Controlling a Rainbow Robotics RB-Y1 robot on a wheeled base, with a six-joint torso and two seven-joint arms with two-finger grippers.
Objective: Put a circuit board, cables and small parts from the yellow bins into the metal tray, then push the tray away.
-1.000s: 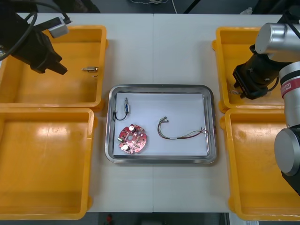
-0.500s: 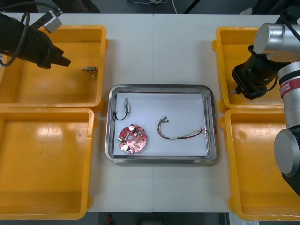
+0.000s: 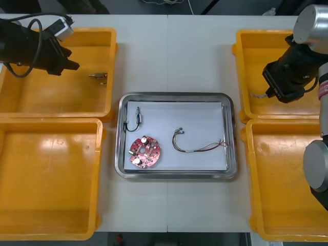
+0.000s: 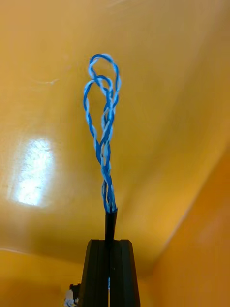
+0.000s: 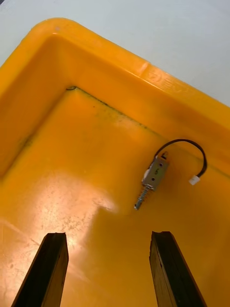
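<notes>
My right gripper (image 4: 109, 242) is shut on the end of a twisted blue and white cable (image 4: 103, 139), which loops out past the fingertips over the bin floor. From above, this gripper (image 3: 270, 92) hangs in the far right yellow bin (image 3: 251, 51), with the cable (image 3: 258, 95) trailing to its left. My left gripper (image 5: 108, 237) is open above the far left bin (image 3: 31, 97). A small metal part (image 5: 154, 173) with a black lead lies just beyond its fingers. The metal tray (image 3: 174, 95) holds a round red circuit board (image 3: 144, 151), a red and yellow cable (image 3: 200, 146) and another small metal part (image 3: 137, 118).
Two more yellow bins stand at the near left (image 3: 46, 179) and near right (image 3: 282, 195). Bare table runs between the bins, beyond the tray and in front of it.
My right gripper has shut on the blue and white cable and risen a little with it. My left gripper has swung a little farther into its bin toward the small metal part.
</notes>
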